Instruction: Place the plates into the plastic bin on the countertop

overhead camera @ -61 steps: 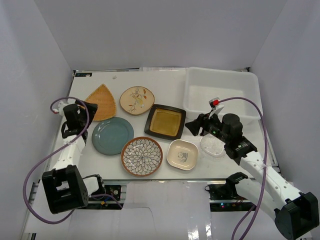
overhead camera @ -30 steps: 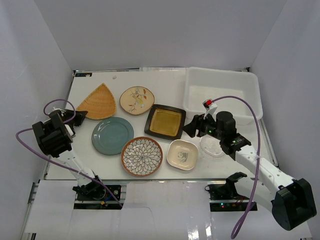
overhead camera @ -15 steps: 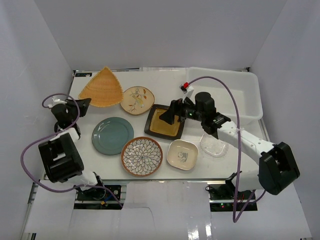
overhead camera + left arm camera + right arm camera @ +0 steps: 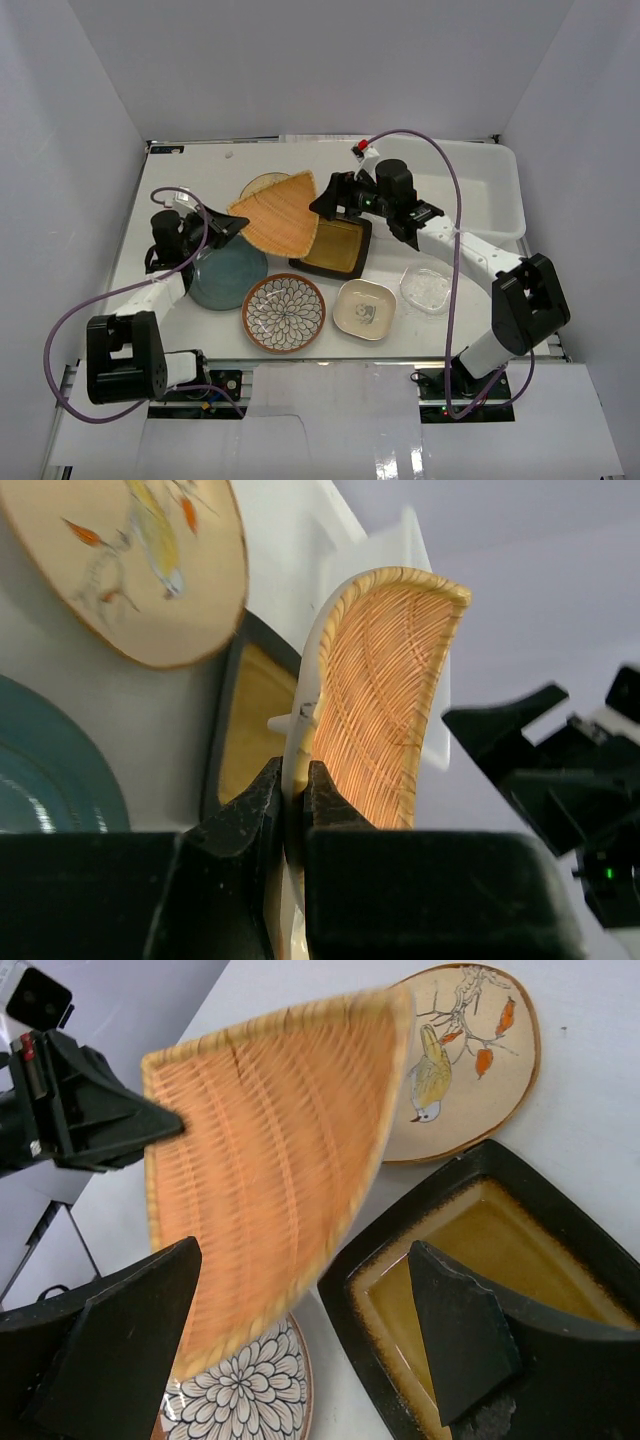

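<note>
Top external view: the left gripper [image 4: 231,223] holds the wooden fan-shaped woven plate [image 4: 275,212] tilted in the air above the middle of the white countertop [image 4: 190,168], a little left of centre. The plate partly covers the cream round plate with a bird [image 4: 257,184]. In the left wrist view the two fingers are pinched together on the plate's pale rim. The right gripper [image 4: 324,204] reaches in from the right, just beside the plate's right corner. In the right wrist view its fingers [image 4: 128,1348] stand wide apart with the woven surface showing between them; whether they touch it cannot be told.

The white translucent plastic bin [image 4: 505,165] sits at the far right corner, and none of the plates is seen inside it. Six plates lie on the table:
- the black square amber-centred plate [image 4: 338,252], near the centre
- the teal round plate [image 4: 226,276], towards the left edge
- the brown-rimmed petal-patterned plate [image 4: 284,312], the cream rounded-square plate [image 4: 365,308] and the clear glass plate [image 4: 425,288], along the near edge
- the bird plate

Judged step: handing the first plate from the left arm to the right arm. The next move calls for the right fingers to close on the rim before the left ones release, then a carry to the bin
</note>
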`<move>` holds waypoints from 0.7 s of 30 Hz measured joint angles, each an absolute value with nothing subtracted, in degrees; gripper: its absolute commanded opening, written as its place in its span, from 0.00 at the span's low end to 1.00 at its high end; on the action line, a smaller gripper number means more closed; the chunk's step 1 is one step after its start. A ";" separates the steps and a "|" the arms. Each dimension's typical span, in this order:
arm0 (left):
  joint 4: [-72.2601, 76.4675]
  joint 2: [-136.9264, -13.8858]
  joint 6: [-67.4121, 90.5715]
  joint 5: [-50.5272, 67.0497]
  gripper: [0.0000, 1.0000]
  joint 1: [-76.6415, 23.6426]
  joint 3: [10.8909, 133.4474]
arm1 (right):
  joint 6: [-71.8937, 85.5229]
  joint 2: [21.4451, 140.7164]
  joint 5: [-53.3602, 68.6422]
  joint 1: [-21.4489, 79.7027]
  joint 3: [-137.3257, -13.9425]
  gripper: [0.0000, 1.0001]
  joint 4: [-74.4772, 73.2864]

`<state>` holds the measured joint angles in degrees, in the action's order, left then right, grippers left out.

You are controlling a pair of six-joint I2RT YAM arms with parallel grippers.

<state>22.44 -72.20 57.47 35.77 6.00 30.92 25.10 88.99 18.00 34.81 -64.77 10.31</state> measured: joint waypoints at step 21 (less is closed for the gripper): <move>17.87 -72.36 51.59 45.89 0.56 -6.09 34.92 | 32.05 85.45 16.62 32.36 -59.22 0.08 12.29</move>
<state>17.87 -72.36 51.59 45.89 -6.09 34.92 32.05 85.45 16.62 32.36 -59.22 12.29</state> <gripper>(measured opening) 0.443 0.167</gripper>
